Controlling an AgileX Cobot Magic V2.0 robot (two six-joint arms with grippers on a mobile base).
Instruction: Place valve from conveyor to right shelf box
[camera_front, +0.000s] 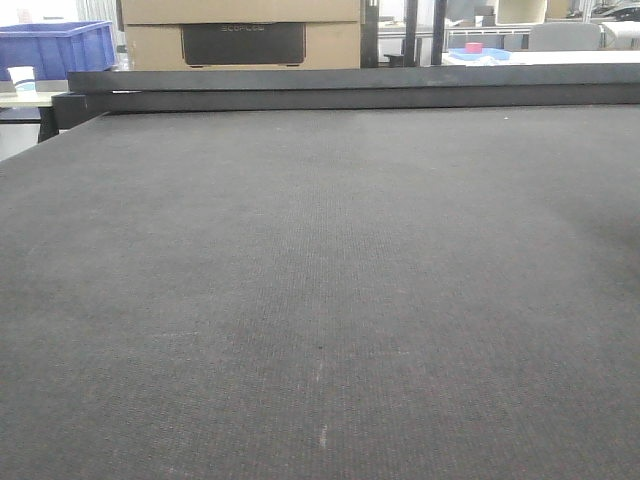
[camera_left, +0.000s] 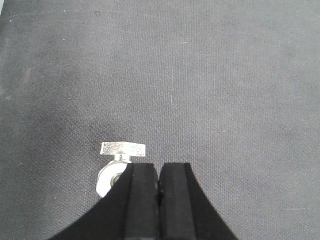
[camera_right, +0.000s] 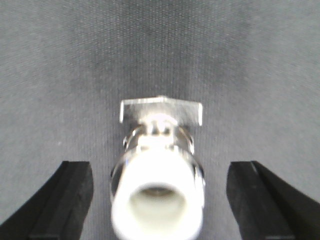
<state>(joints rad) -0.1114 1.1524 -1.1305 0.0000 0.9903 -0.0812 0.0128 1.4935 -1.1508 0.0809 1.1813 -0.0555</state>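
Wide open at right gripper (camera_right: 160, 169), straddling valve (camera_right: 161, 145) on conveyor (camera_right: 160, 45); pressed together, empty, at left gripper (camera_left: 159, 172), beside valve.

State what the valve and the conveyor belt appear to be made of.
Valve: likely metal, bright silvery body and flat handle with glints; its white matte end looks like plastic, though blurred. Conveyor belt: dark grey woven fabric or rubberised cloth, matte, fine weave visible.
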